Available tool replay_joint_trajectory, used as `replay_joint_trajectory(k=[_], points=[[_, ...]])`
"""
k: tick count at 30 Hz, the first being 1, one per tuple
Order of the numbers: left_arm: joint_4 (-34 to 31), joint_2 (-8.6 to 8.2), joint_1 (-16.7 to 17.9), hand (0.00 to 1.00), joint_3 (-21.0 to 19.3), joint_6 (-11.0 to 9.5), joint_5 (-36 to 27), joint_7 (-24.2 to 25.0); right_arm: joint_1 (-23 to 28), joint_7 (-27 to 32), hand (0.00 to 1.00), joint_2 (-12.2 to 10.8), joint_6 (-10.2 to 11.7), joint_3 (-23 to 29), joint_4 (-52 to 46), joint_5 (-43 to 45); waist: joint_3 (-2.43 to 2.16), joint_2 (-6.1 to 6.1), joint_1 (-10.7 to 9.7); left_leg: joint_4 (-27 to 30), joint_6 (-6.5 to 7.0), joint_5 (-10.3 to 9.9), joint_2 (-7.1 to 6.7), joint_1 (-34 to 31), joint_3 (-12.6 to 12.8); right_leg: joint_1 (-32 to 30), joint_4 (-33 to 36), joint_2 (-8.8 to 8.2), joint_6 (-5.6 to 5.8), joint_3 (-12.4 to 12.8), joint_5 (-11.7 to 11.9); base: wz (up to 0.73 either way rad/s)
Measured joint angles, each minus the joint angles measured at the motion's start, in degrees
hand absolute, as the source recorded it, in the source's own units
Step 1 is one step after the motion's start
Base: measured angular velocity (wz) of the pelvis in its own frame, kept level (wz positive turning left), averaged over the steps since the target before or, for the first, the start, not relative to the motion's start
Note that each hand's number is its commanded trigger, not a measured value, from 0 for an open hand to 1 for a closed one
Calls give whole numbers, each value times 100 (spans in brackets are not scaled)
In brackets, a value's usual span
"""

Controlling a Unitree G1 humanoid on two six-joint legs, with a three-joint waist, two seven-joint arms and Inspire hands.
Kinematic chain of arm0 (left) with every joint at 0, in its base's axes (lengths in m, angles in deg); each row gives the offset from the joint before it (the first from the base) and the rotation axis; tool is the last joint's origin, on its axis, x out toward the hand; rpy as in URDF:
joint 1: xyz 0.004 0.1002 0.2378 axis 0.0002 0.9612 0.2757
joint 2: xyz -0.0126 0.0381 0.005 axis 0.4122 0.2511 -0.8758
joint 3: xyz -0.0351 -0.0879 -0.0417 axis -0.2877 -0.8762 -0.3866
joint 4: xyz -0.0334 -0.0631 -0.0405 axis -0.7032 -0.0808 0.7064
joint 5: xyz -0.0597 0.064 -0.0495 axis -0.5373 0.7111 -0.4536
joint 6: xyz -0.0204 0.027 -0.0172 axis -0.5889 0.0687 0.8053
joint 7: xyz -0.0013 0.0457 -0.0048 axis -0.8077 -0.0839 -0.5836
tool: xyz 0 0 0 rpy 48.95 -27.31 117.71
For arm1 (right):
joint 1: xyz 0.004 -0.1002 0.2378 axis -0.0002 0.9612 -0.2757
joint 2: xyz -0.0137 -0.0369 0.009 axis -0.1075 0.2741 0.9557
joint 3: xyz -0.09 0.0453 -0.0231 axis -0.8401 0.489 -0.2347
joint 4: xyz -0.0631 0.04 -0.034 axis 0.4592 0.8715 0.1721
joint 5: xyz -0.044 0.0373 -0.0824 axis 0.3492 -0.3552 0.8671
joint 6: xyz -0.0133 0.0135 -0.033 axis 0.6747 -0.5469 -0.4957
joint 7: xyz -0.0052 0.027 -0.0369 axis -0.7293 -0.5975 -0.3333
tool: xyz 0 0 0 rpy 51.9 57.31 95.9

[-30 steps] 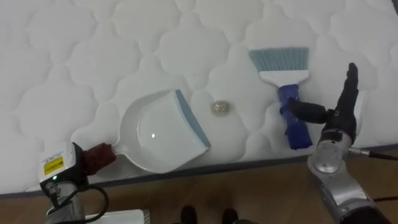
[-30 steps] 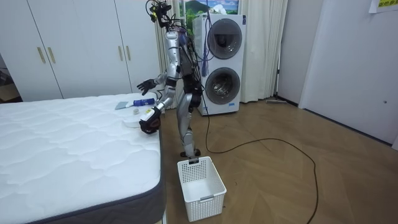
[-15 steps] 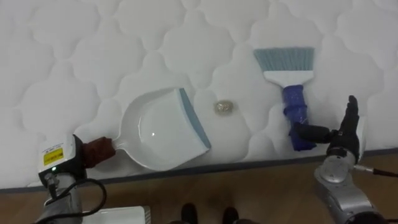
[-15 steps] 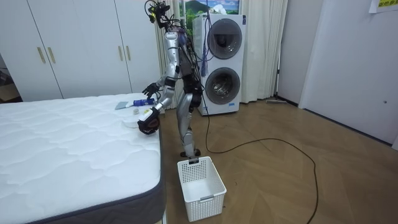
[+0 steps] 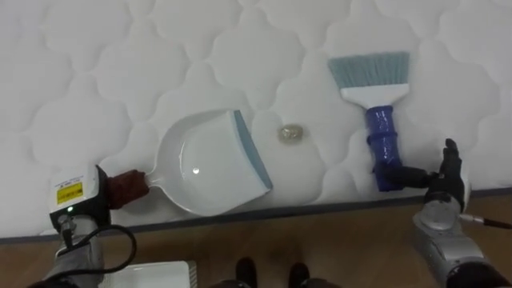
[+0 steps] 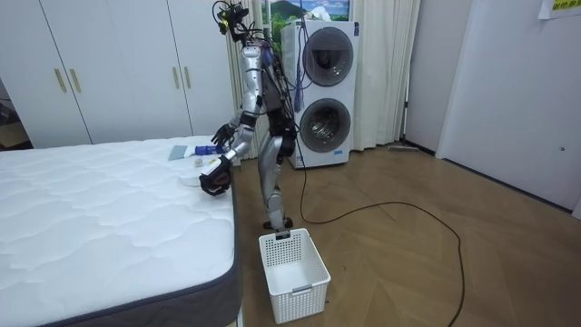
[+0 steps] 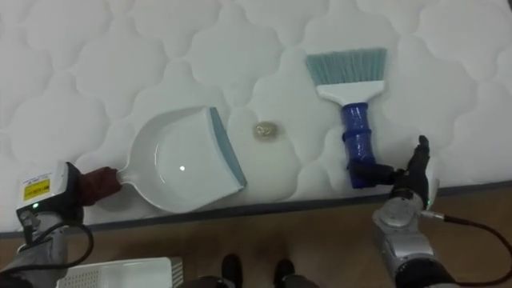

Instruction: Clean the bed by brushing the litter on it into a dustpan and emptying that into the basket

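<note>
The left hand (image 5: 122,190) is clenched round the handle of a white plastic dustpan with a grey-blue lip (image 5: 210,164). The dustpan lies flat on the white quilted mattress (image 5: 96,72) just to that hand's right, with a small crumpled beige scrap (image 5: 291,134) a little beyond its lip. The right hand (image 5: 444,182) is at the mattress edge, fingers straight and grasping nothing, its thumb stretched toward the butt of a blue-handled hand brush with pale blue bristles (image 5: 382,140) just to its left, bristles pointing away.
</note>
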Motion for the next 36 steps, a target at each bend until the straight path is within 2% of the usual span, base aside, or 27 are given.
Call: replay_joint_trajectory(k=[6,12,15,25,36], points=[[1,-5,-18,100,-1,-99,102,-7,-66,-248,0,16,1,1,-45,-210,8,-12,112,8,-2,1,4,-14,8,-28,25,-2,-7,2,-6,0],[9,-6,-23,100,-18,-191,105,-8,-122,-305,0,14,7,3,-66,-403,41,-64,170,22,-1,1,4,-15,23,-32,36,-8,-6,2,-6,0],[9,-6,-23,100,-20,-196,105,-8,-135,-346,0,14,9,10,-68,-414,56,-89,176,42,0,0,5,-28,19,-37,47,-7,-6,-2,-6,0],[11,-11,-15,100,-40,-223,174,-9,-205,-413,0,15,45,23,-176,-351,57,-92,148,135,1,1,-2,-122,15,-125,143,-24,-6,-3,-7,0],[1,-8,20,100,-43,-178,196,-16,-195,-345,0,18,46,18,-256,1061,44,-90,49,145,29,19,-18,-116,13,-104,142,-59,-7,-59,-8,0]])
